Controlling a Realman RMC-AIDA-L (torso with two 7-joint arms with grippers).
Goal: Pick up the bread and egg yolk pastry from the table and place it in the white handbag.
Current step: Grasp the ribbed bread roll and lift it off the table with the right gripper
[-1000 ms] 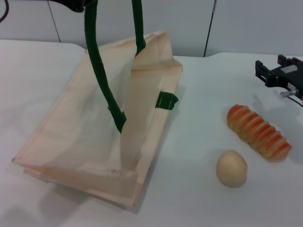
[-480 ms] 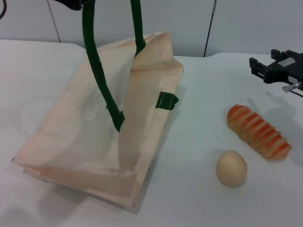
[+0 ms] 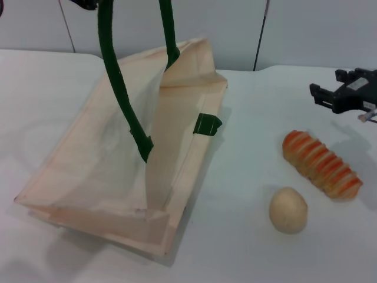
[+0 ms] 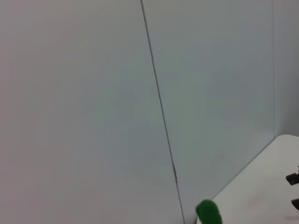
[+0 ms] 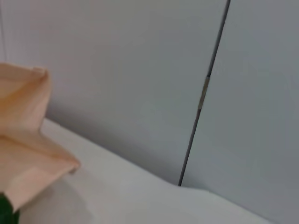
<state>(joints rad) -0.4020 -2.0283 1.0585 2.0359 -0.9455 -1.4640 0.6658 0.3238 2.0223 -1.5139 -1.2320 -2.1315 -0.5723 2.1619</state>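
The white handbag (image 3: 112,159) lies on the table at the left, its mouth held open. Its green rope handle (image 3: 121,88) runs up to my left gripper (image 3: 88,3), which is shut on it at the top edge of the head view. A bit of that handle shows in the left wrist view (image 4: 208,214). The bread (image 3: 321,164) lies at the right. The egg yolk pastry (image 3: 288,209) sits just in front of it. My right gripper (image 3: 326,84) hovers open and empty above the table behind the bread. A corner of the bag shows in the right wrist view (image 5: 28,154).
A grey wall (image 3: 294,29) with a dark vertical joint stands behind the white table. A green tab (image 3: 207,124) sticks out of the bag's right side.
My right gripper has risen a little and shifted behind the bread. The green handle has been drawn slightly to the left. Bread and pastry have not moved.
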